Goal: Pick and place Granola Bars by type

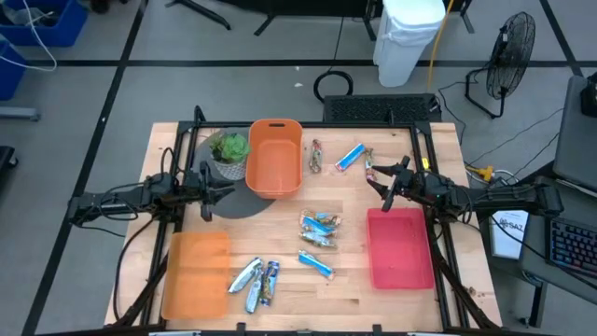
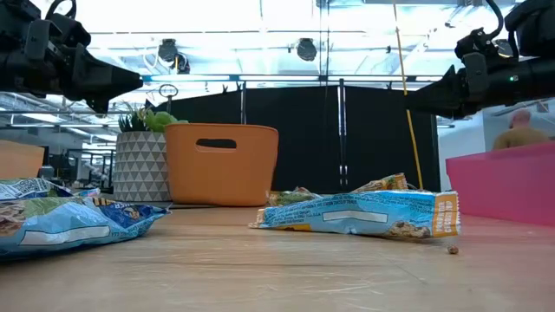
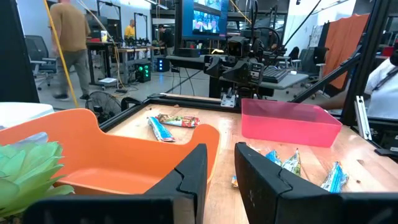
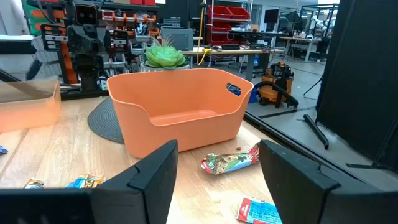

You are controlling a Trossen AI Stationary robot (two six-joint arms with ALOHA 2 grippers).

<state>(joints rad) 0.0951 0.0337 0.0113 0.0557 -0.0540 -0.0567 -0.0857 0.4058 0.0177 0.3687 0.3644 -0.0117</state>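
Observation:
Granola bars lie in three groups on the wooden table. A brownish bar (image 1: 317, 157), a bright blue one (image 1: 350, 157) and another (image 1: 370, 168) lie toward the far edge. Several blue ones (image 1: 318, 231) lie mid-table, and silver and dark blue ones (image 1: 257, 280) lie near the front edge. My left gripper (image 1: 213, 191) hovers open above the grey mat, beside the orange basket (image 1: 275, 157), and touches nothing (image 3: 221, 149). My right gripper (image 1: 381, 185) hovers open by the pink tray's far end (image 4: 217, 149), above the table, pointing at the basket.
A potted plant (image 1: 229, 151) stands on a round grey mat (image 1: 238, 201) left of the basket. A flat orange tray (image 1: 196, 273) sits near left and a pink tray (image 1: 401, 247) near right. People move in the room beyond the table (image 3: 68, 43).

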